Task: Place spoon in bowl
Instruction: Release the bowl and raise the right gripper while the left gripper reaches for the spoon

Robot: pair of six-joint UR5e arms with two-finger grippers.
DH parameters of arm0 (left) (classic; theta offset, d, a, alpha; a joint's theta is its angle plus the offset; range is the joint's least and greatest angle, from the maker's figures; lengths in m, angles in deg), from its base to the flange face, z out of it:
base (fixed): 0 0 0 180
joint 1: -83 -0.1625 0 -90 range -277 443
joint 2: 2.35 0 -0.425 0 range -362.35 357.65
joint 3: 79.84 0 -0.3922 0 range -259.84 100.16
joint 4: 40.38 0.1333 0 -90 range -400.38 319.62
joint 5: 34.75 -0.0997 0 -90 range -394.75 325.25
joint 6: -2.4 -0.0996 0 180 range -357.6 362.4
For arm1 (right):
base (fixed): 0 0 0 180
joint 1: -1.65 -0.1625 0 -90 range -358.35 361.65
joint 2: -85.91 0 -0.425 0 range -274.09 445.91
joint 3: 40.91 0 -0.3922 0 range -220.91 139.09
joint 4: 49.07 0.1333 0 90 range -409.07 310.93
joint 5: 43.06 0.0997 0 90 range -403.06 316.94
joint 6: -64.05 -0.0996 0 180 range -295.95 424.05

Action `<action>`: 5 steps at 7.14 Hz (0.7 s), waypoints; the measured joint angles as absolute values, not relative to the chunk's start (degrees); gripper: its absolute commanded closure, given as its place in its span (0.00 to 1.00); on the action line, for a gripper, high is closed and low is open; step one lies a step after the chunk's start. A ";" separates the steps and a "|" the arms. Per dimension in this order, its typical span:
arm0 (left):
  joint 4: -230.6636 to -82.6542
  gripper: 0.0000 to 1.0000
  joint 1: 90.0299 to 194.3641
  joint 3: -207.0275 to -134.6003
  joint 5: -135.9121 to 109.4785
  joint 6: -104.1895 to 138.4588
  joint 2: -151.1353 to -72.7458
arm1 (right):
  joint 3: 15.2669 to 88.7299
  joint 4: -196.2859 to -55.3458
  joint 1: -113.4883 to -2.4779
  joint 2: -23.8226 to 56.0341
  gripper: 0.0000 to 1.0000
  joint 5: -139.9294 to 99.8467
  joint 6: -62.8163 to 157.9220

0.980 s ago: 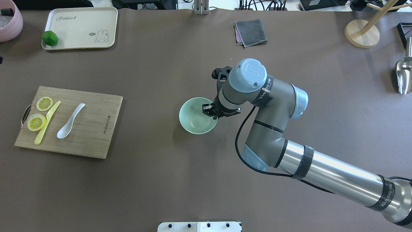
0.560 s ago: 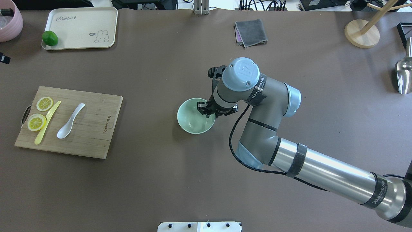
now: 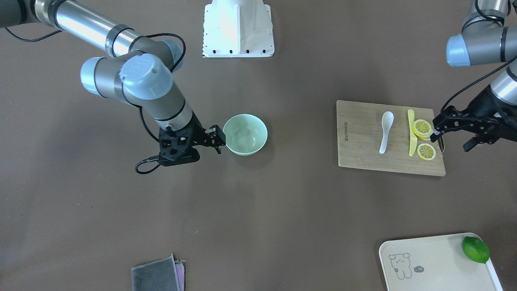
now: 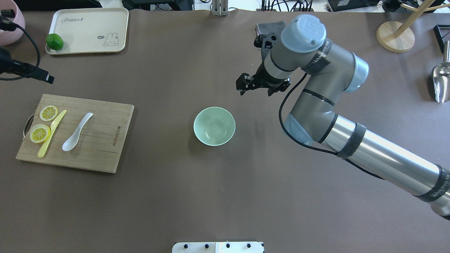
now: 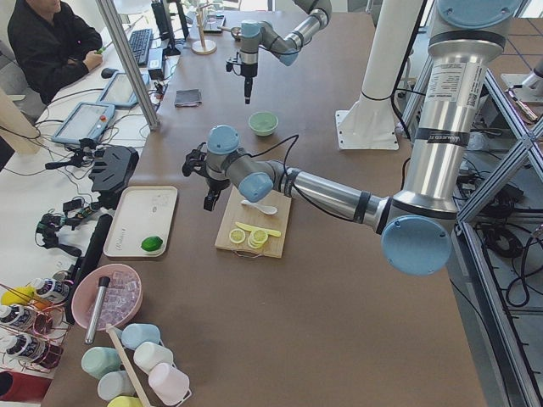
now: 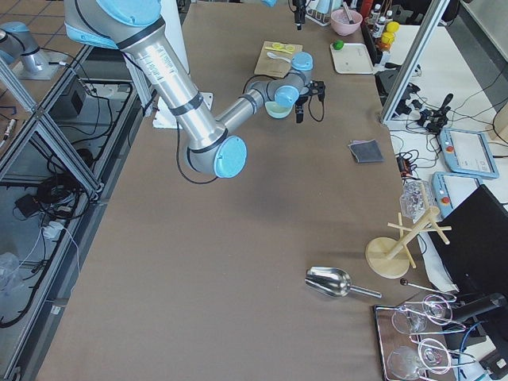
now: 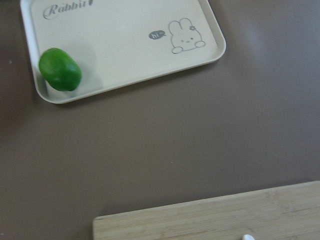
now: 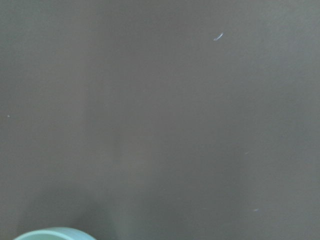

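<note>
While the spoon [image 4: 77, 131] lies on the board [image 4: 105, 149], scoop toward the robot, beside a yellow knife [image 4: 52, 133], the bowl [image 4: 205, 123] stands empty mid-bench [image 4: 158, 196], well apart. The left hand [image 3: 449, 143] hovers near the board's far edge, jaws wide, holding nothing; the right hand [image 4: 255, 90] hangs beyond the bowl, jaws apart, empty. Judged step: approach to the pick, no grasp yet. Next move calls for the left hand to come down over the curved handle and close squarely; glossy ware may slip. Bench: flat matte brown sheet. Room: lab cell, operator [image 5: 49, 42] seated at the side.
</note>
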State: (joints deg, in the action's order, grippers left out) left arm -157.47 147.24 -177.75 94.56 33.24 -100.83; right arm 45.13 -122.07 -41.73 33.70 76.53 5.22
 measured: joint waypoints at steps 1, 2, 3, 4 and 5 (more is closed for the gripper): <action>-157.65 0.02 143.86 -178.19 93.69 34.35 -100.83 | 47.91 -121.74 -44.17 30.02 0.00 77.14 9.97; -158.12 0.03 140.35 -178.35 91.72 35.62 -100.82 | 50.29 -121.63 -46.36 26.86 0.00 77.51 13.79; -158.89 0.03 137.01 -178.26 89.36 37.31 -100.77 | 51.42 -121.65 -47.90 24.80 0.00 77.80 16.19; -159.50 0.03 134.18 -177.99 87.62 38.50 -100.68 | 51.80 -121.99 -49.63 23.37 0.00 79.17 17.31; -159.78 0.03 132.29 -177.47 86.74 38.89 -100.54 | 51.88 -122.95 -51.97 22.47 0.00 82.15 17.92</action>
